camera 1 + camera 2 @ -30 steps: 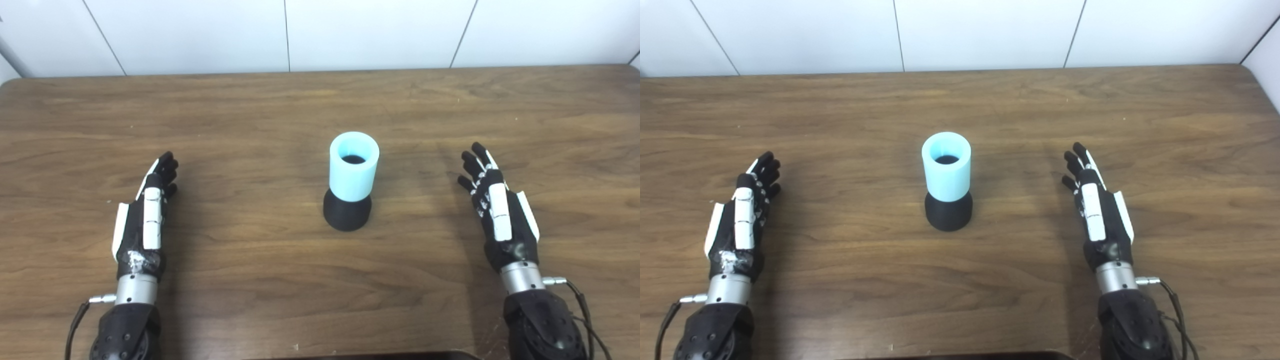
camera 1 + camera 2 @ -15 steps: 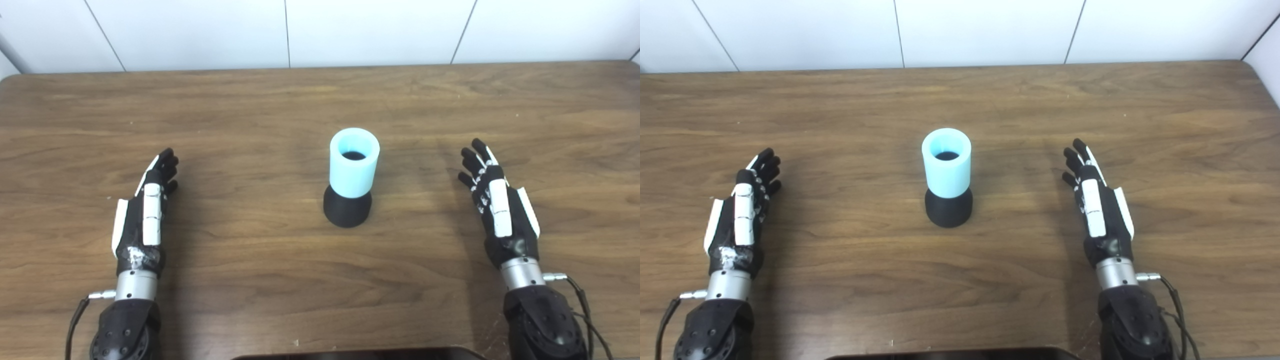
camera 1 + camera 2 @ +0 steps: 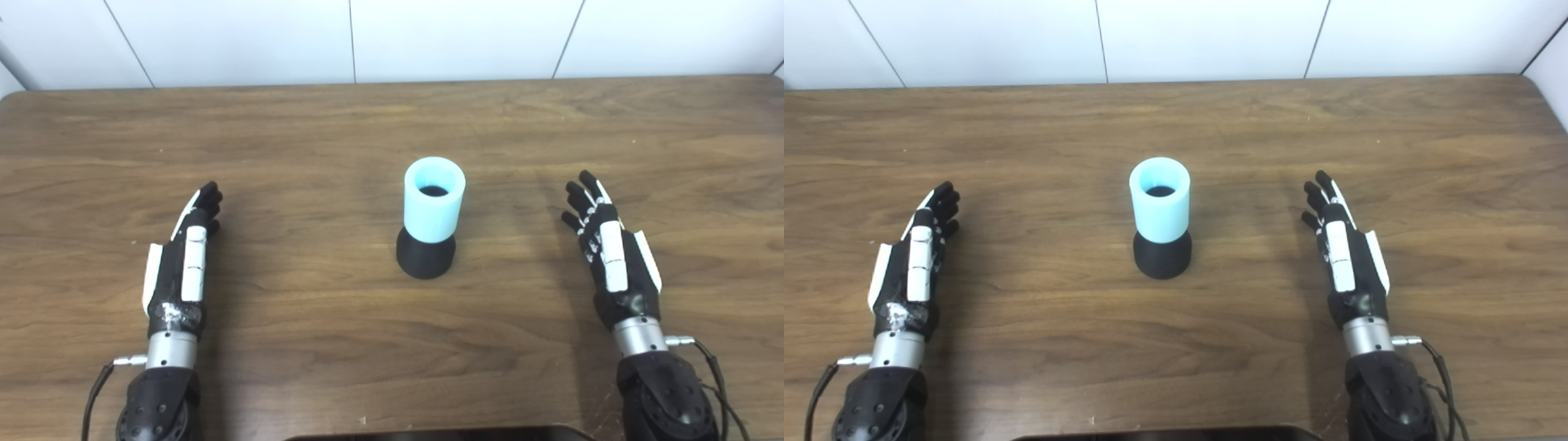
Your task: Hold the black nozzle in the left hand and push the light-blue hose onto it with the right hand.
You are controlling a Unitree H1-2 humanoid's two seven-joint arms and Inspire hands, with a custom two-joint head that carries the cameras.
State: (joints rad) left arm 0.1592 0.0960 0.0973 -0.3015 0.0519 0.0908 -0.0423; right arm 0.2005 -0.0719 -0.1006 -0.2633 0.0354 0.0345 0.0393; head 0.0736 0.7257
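Observation:
A short light-blue hose (image 3: 433, 208) stands upright on top of a black nozzle (image 3: 425, 258) in the middle of the wooden table (image 3: 343, 122). The hose covers the nozzle's upper part, and only the wider black base shows. My left hand (image 3: 184, 257) lies far to the left of them, open, fingers stretched forward, holding nothing. My right hand (image 3: 606, 245) lies far to the right, also open and empty. Neither hand touches the hose or the nozzle.
A white panelled wall (image 3: 429, 37) runs behind the table's far edge. A dark object's edge (image 3: 441, 436) shows at the bottom of the picture, between my forearms. Thin cables hang by both wrists.
The camera tilted slightly between the earliest frames and now. My left hand has drifted a little to the right. The hose, nozzle and right hand stay put.

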